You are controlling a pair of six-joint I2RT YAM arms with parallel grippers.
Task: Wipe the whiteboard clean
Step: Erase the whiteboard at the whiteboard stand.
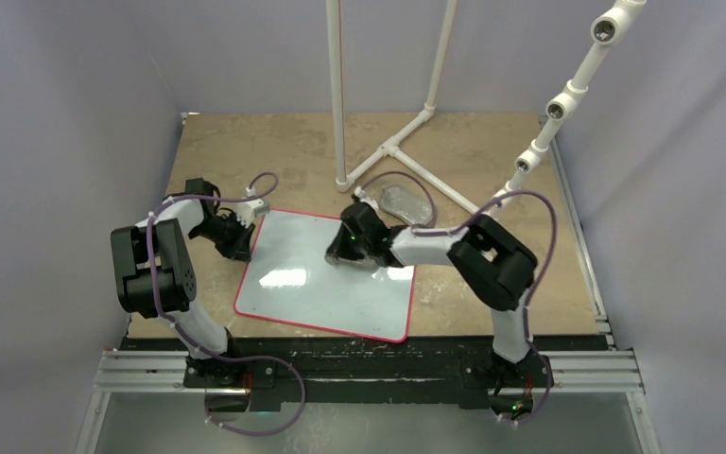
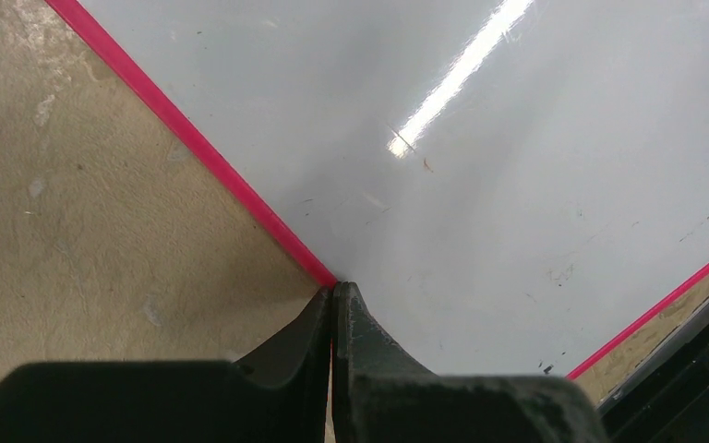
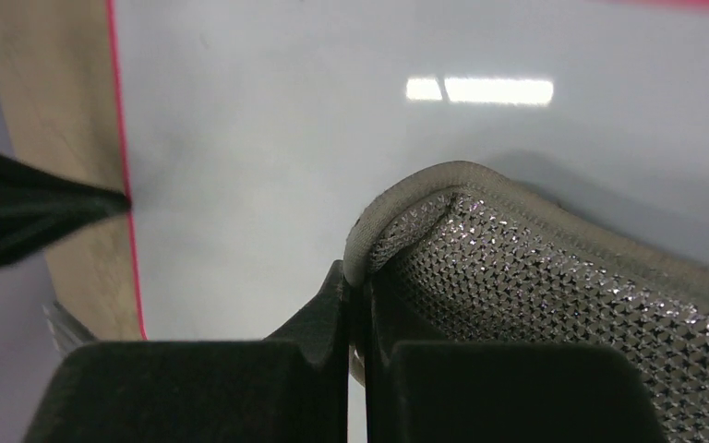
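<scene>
The glossy white, red-rimmed rectangular whiteboard, likely stiff and slippery, is best held at its rim, where the left end effector pinches it, while the right end effector clamps a silvery mesh pad.

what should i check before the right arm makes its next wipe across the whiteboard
1. Right gripper shut on the silvery pad: ok.
2. Pad flat against the whiteboard: cannot tell; its near edge curls up in the right wrist view.
3. Left gripper shut on the board's red rim to steady it: ok.
4. Red scribbles to erase: none visible, only faint specks; the area under the pad is hidden.
5. Spare pad off the board, beyond its far edge and clear of the wipe path: ok.
</scene>
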